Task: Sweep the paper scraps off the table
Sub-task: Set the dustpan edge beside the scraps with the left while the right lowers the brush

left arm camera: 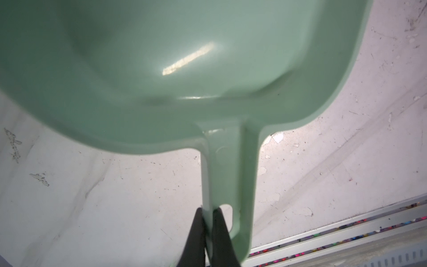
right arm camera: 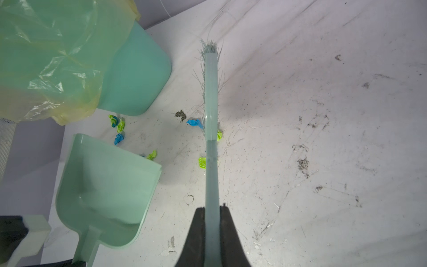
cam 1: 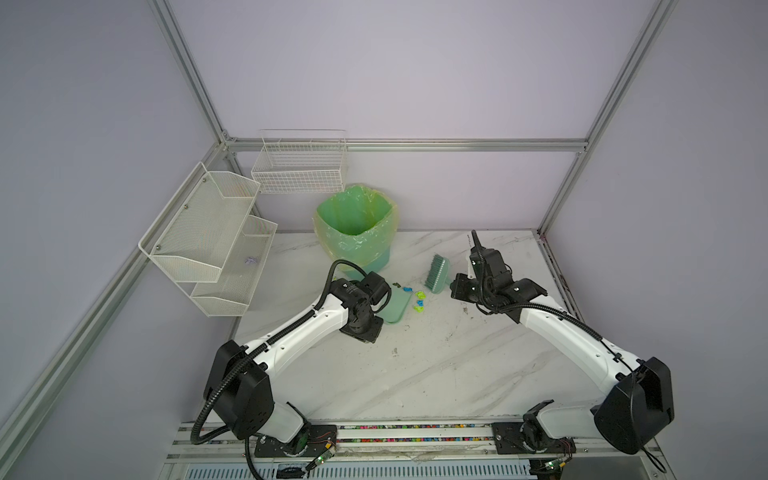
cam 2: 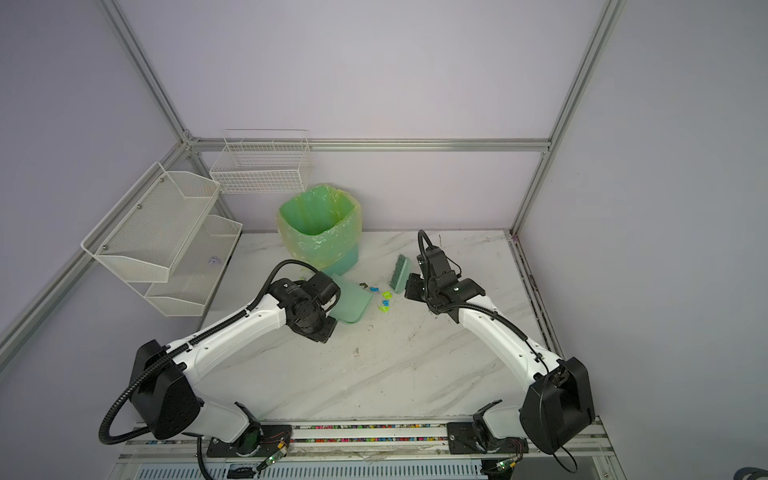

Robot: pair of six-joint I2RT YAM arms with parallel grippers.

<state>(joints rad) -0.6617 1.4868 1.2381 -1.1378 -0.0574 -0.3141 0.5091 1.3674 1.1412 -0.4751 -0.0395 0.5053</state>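
Note:
Several blue and lime-green paper scraps (cam 1: pixel 417 300) (cam 2: pixel 385 301) lie on the white marble table (cam 1: pixel 415 374), between a mint-green dustpan (cam 1: pixel 397 308) (cam 2: pixel 353 305) and a mint-green brush (cam 1: pixel 436 274) (cam 2: pixel 401 274). My left gripper (left arm camera: pixel 208 210) is shut on the dustpan's handle (left arm camera: pixel 227 175). The pan (right arm camera: pixel 108 185) is held above the table with its open lip toward the scraps (right arm camera: pixel 195 123). My right gripper (right arm camera: pixel 212 208) is shut on the brush's handle. The brush (right arm camera: pixel 211 92) is held up off the table to the right of the scraps, with its bristles facing left toward them.
A green bin lined with a plastic bag (cam 1: pixel 355 224) (right arm camera: pixel 134 69) stands just behind the dustpan, with a few scraps (right arm camera: pixel 116 122) at its foot. A dark speck (right arm camera: pixel 181 115) lies near the blue scrap. White mesh shelves (cam 1: pixel 208 232) and a wire basket (cam 1: pixel 299 166) hang at the back left.

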